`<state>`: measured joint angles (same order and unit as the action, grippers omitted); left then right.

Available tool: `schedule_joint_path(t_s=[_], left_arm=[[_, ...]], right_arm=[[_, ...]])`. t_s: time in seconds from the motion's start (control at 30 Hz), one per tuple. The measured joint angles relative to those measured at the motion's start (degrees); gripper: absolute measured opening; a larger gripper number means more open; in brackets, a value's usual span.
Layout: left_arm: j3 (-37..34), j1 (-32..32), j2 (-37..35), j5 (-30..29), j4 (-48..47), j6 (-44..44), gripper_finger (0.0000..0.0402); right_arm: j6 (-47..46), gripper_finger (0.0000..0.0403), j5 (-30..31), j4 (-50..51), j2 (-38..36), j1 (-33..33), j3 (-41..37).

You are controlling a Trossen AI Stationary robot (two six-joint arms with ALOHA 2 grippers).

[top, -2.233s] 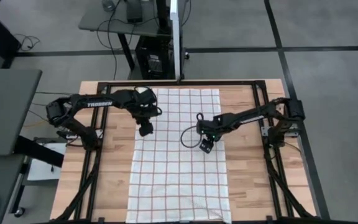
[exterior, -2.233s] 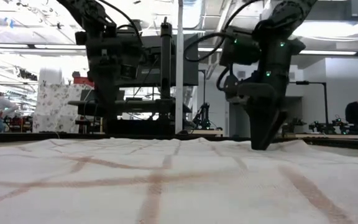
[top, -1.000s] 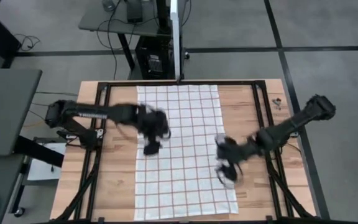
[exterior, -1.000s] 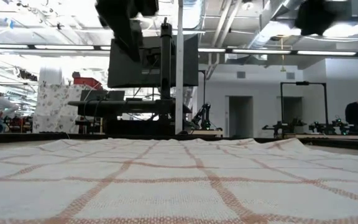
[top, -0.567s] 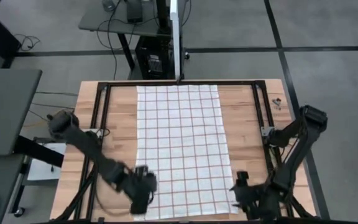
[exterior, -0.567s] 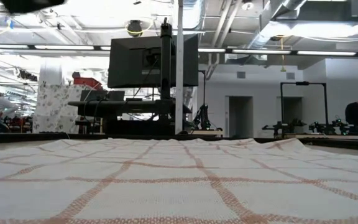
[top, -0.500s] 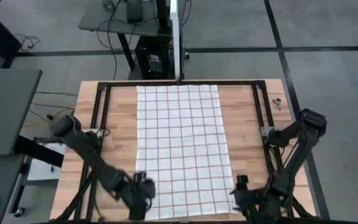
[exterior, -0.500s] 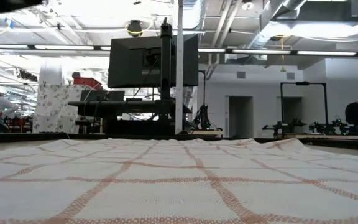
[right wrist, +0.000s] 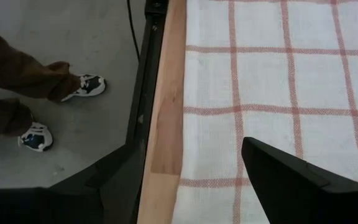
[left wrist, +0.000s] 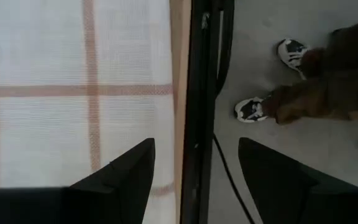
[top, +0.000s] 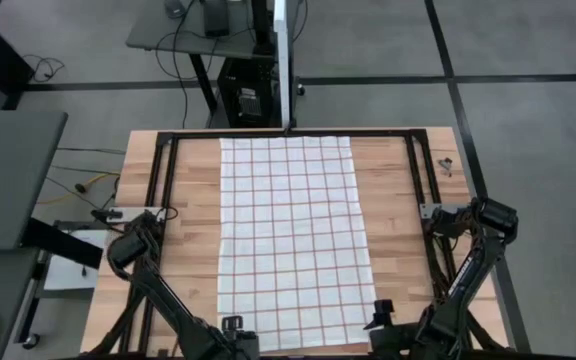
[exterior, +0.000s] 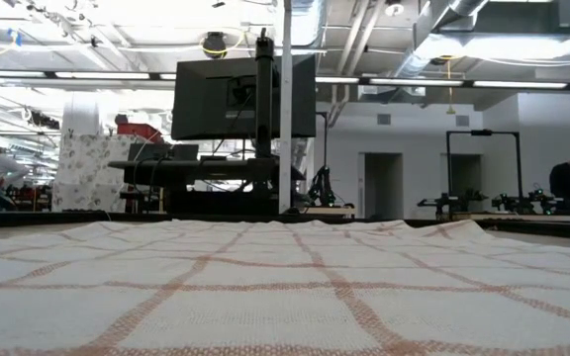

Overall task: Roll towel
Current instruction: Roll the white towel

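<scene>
- White woven cloth towel with a thin red-brown grid: lies spread flat, a single layer, down the middle of the pale wooden table top; its far edge sits against the black metal frame at the table's back, and its near edge reaches almost to the table's front edge.
- Handling, as a judgement: the towel looks light, limp and thin, not slippery on bare wood; it should fold wherever lifted and will not hold a shape unless rolled tightly and evenly.
- Where to take hold, as a judgement: the two corners of the towel's near edge, one per gripper, so that the edge turns over straight.
- Left gripper: fingers spread apart, holding nothing, poised over the towel's near left corner, straddling the table's front edge.
- Right gripper: fingers spread apart, holding nothing, over the towel's near right corner, one finger above cloth, the other apparently beyond the table edge.
- Person's feet in dark-and-white trainers: on the grey floor just off the table's front edge.
</scene>
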<state>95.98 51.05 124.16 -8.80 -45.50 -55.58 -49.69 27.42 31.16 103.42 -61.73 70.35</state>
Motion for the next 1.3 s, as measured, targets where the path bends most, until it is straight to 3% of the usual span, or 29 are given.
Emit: schedule_joint_path(t_s=[0.17, 0.4, 0.6, 0.93, 1.3], left_arm=[[3.04, -0.39, 2.58, -0.3, -7.69, -2.73, 0.0214], [2.43, -0.39, 2.43, -1.53, -6.78, -2.4, 0.0214], [1.99, -0.22, 2.53, -1.75, -6.11, -2.4, 0.0214], [1.99, -0.72, 2.53, -2.45, -6.0, -2.71, 0.0214], [1.99, -0.74, 2.53, -2.47, -6.05, -1.8, 0.0214]], right_arm=[[-1.21, 0.0265, -0.05, -0.36, 0.0, 0.0, 0.02], [-0.98, 0.0264, -0.18, -0.28, 0.0, -0.13, -0.05], [4.96, 0.0264, -1.45, -1.62, 0.1, -1.26, -0.44], [-1.63, 0.0264, -2.03, -0.83, 7.57, 0.32, -0.44], [-1.26, 0.0263, -3.03, 0.61, 10.86, 0.73, -0.15]])
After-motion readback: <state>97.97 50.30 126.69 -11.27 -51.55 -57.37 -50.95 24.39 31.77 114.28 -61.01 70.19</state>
